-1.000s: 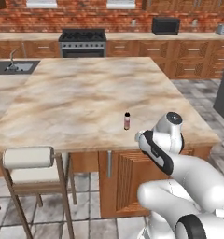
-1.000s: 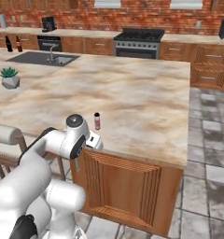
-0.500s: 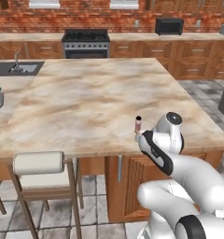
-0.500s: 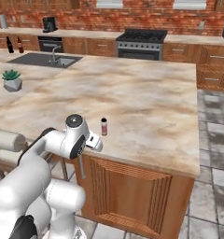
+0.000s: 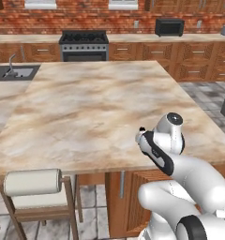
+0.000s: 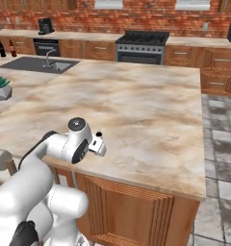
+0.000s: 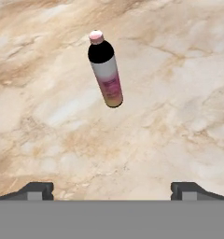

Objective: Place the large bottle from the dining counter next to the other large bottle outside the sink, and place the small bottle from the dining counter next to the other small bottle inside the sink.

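The small bottle [image 7: 106,70], stubby and pinkish-white with a pale cap and a dark shoulder, stands on the beige marbled dining counter [image 5: 86,108] near its front edge. My gripper [image 7: 112,190] is open wide, with nothing between its two fingertips, and the bottle stands a short way ahead of them. In the right base view just the bottle's top [image 6: 99,135] peeks over my hand [image 6: 96,145]. The sink [image 6: 38,65] lies at the far left end of the counter. The large bottle and the other small bottle are out of view.
Two slim dark bottles [image 6: 1,48] stand on the counter left of the sink. A potted plant [image 6: 1,89] sits on the counter's left side. A padded stool [image 5: 34,185] stands below the front edge. A stove [image 5: 84,44] is against the brick wall.
The whole picture has shifted as the base drove, so the small bottle now stands right in front of my hand. The gripper has stayed open.
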Controlling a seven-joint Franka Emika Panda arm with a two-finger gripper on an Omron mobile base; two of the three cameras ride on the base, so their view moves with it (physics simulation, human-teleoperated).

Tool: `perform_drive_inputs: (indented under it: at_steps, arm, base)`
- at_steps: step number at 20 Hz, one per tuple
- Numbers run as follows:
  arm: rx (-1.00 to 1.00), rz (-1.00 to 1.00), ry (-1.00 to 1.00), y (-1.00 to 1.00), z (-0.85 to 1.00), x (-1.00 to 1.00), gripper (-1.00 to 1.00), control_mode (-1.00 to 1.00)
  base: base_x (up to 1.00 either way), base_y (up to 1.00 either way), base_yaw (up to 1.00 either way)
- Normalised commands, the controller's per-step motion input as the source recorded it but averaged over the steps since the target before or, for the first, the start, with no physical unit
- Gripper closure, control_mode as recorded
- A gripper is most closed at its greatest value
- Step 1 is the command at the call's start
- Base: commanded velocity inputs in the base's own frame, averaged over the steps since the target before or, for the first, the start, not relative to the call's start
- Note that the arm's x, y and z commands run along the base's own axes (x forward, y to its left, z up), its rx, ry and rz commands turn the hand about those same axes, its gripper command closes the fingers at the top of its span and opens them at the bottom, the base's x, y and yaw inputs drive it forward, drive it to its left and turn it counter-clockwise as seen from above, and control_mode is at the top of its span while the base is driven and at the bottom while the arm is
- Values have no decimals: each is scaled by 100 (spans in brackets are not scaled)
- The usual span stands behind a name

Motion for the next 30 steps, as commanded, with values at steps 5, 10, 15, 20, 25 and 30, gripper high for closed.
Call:
perform_drive_inputs:
  at_steps: [5,10,15,20,25,30]
  arm:
    - [0,0,0,0,0,0,-100,100]
    - [0,0,0,0,0,0,-100,100]
    - [0,0,0,0,0,0,-100,100]
    - [0,0,0,0,0,0,-100,100]
    - [0,0,0,0,0,0,-100,100]
    - [0,0,0,1,0,0,-100,-100]
  base:
    - [26,13,-1]
    - [18,11,0]
    - [1,6,0]
    - [7,0,0]
    - [5,0,0]
    - [0,0,0]
